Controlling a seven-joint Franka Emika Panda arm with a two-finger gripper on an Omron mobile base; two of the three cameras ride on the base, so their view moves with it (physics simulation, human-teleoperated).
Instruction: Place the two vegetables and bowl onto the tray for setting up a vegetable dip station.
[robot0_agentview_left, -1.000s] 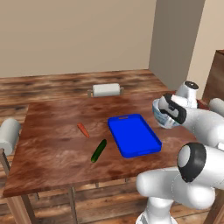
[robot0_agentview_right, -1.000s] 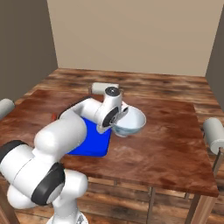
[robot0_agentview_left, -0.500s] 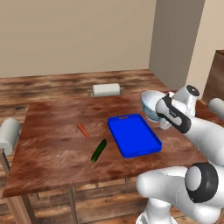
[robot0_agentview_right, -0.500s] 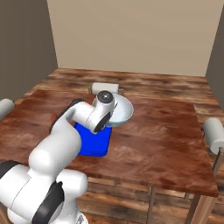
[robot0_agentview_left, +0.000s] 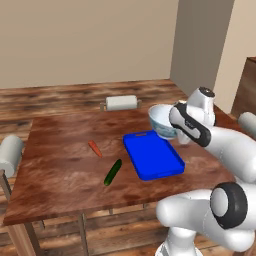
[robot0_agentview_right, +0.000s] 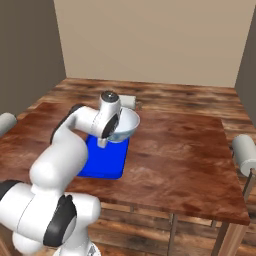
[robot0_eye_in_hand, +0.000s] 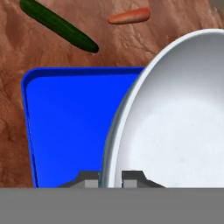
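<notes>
My gripper (robot0_eye_in_hand: 110, 178) is shut on the rim of the pale glossy bowl (robot0_eye_in_hand: 175, 118), one finger on each side of the rim. The bowl (robot0_agentview_left: 161, 120) hangs tilted in the air over the far end of the bright blue tray (robot0_agentview_left: 152, 156), which lies flat on the wooden table. In the right base view the bowl (robot0_agentview_right: 124, 124) sits just beyond my hand (robot0_agentview_right: 110, 125), above the tray (robot0_agentview_right: 104, 159). The orange carrot (robot0_agentview_left: 94, 148) and the dark green cucumber (robot0_agentview_left: 113, 172) lie on the table left of the tray, also seen as carrot (robot0_eye_in_hand: 129, 15) and cucumber (robot0_eye_in_hand: 59, 25).
White cylindrical rolls stand at the table's sides: one at the far edge (robot0_agentview_left: 121, 102), one at the left (robot0_agentview_left: 10, 152), one at the right (robot0_agentview_right: 245, 151). The table's front edge (robot0_agentview_left: 75, 212) runs close below the cucumber.
The arm has swung the bowl left from beside the tray's right side to above the tray's far end. Carrot, cucumber and tray have stayed put.
</notes>
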